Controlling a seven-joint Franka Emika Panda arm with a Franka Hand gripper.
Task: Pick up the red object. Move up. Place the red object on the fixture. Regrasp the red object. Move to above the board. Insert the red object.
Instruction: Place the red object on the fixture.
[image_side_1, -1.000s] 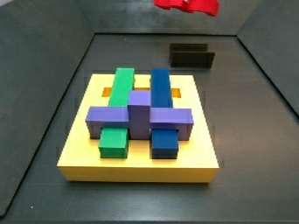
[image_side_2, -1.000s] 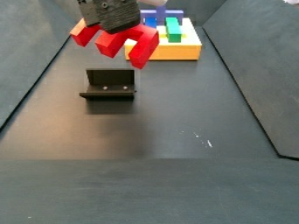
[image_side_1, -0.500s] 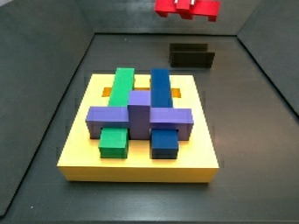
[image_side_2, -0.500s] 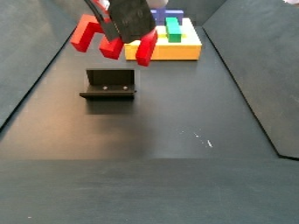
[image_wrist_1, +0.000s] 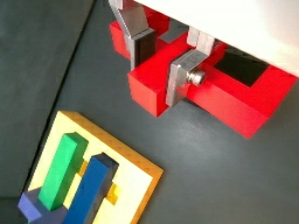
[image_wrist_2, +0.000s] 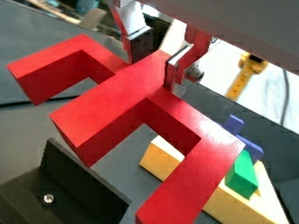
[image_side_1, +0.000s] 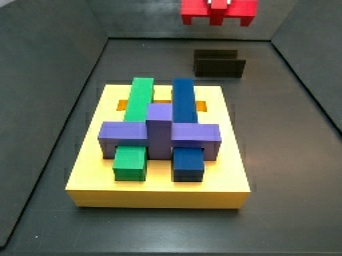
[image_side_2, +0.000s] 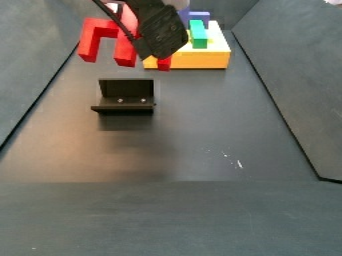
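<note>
The red object (image_wrist_1: 233, 101) hangs in the air with my gripper (image_wrist_1: 162, 68) shut on its centre stub; both wrist views show the silver fingers (image_wrist_2: 184, 70) pressing the stub from two sides. In a side view the red object (image_side_2: 100, 38) is high above the fixture (image_side_2: 124, 97), its legs pointing down, under the dark gripper (image_side_2: 154, 25). From the opposite side the red object (image_side_1: 221, 10) shows at the frame's top, over the fixture (image_side_1: 219, 64). The yellow board (image_side_1: 160, 185) lies apart from both.
The board (image_wrist_1: 135, 188) carries a green bar (image_side_1: 139, 96), a blue bar (image_side_1: 183, 98) and a purple cross bar (image_side_1: 160, 132). Grey walls (image_side_2: 40, 90) slope up on both sides of the dark floor. The fixture (image_wrist_2: 52, 179) sits below the red piece.
The gripper has turned with the red object: its crossbar went from tilted to level and its legs swung downward. It stays held high above the fixture.
</note>
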